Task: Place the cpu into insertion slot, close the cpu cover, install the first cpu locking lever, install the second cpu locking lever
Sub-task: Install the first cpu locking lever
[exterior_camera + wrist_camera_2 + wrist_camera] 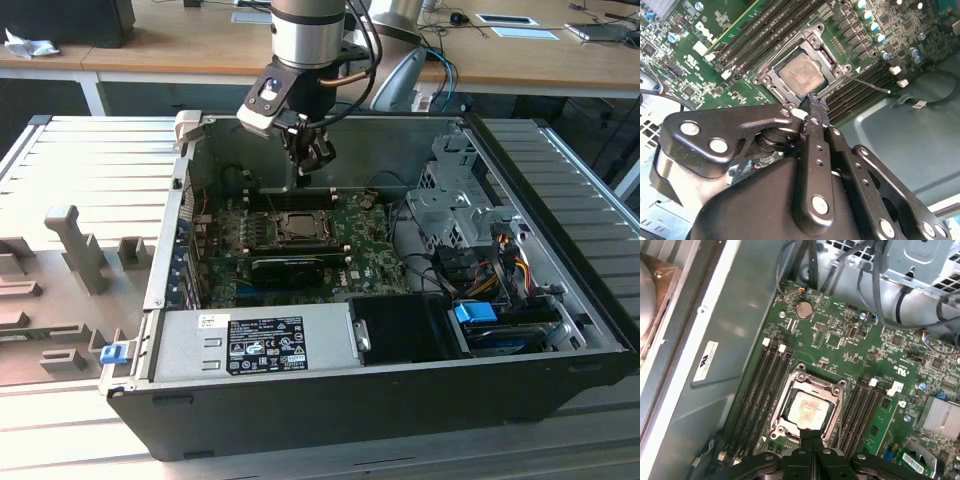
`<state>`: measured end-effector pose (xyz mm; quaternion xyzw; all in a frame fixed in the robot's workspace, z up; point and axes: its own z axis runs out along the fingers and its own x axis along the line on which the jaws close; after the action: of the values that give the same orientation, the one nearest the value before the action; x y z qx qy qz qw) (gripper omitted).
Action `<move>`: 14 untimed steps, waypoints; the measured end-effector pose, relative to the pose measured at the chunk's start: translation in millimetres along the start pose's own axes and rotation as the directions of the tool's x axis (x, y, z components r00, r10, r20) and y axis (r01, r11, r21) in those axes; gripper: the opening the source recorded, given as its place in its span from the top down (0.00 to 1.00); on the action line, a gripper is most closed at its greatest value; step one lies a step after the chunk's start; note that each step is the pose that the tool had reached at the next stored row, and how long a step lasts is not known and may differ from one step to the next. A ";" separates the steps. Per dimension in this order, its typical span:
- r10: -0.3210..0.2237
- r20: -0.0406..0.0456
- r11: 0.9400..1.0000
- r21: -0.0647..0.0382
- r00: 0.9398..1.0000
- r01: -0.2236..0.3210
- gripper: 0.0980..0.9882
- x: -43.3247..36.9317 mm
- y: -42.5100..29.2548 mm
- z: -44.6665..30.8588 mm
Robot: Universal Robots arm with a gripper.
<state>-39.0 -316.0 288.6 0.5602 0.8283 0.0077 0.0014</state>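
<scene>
— What does the arm look like?
— Upper middle of the exterior view: a silver-grey cylindrical wrist (308,30), black cables (370,48) looping beside it, and a pale housing (263,100) with a dark round window.
— And the gripper (812,100)?
— In the second wrist view it is matte black: flat linkage bars (715,137) studded with shiny round rivets (820,204), tapering to slim tips.

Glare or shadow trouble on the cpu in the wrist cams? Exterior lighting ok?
First wrist view: the cpu is evenly lit with a mild pale sheen and no hard shadow; bright reflections streak the grey case wall. Second wrist view: the cpu is softly lit, and the dark claw blocks the foreground. Exterior view: the case interior is dimmer than the bright desks behind.
</scene>
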 end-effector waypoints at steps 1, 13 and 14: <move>-0.008 0.000 1.000 0.000 1.000 0.008 0.99 0.0 0.0 0.0; -0.101 -0.001 0.995 0.001 0.995 0.101 0.99 0.0 0.0 0.0; -0.105 -0.002 0.994 0.001 0.994 0.105 0.99 0.0 0.0 0.0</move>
<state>-39.0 -316.0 288.7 0.5160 0.8566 0.0077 0.0010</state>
